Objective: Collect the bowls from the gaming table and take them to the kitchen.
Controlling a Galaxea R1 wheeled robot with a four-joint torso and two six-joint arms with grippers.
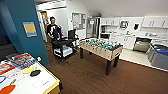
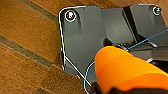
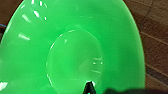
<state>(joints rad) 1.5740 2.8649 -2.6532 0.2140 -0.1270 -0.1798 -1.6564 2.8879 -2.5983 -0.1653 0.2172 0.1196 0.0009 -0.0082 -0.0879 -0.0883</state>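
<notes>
A green bowl loomed large before my right wrist camera, an orange bowl before my left; whether either claw was clenched on its bowl, I could not tell. At the head view's lower left, the gaming table carried yellow, black and orange markings beside board-game boxes. Mid-frame stood the foosball table; upper right, the kitchen; upper left, a person.

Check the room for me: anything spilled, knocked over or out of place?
Nothing looks spilled or toppled. Yellow, black and orange markings show on the gaming table among board-game boxes. The foosball table stands level.
</notes>
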